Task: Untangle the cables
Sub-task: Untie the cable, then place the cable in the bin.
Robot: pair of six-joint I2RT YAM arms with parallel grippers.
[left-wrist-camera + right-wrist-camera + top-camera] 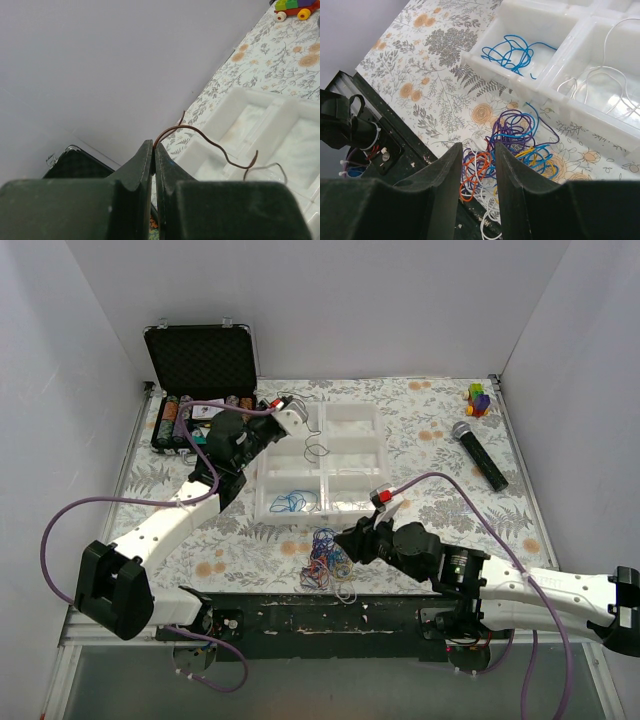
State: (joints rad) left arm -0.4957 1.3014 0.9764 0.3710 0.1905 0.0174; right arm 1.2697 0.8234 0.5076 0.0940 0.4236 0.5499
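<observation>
Sorting step: left gripper (152,150) pinches one brown wire (210,142) above the tray (280,107), just left of frame centre. Right gripper (477,150) is parted over the tangle (515,135). We judge release comes next.

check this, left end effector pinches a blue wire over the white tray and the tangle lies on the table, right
The wire in the left end effector is brown, not blue, as the left wrist view shows. It is over the white tray, and the tangle lies on the table.

cable tangle (328,565) beside tray (350,513); blue cables (290,502) inside; brown cable (200,133) pinched aloft
</observation>
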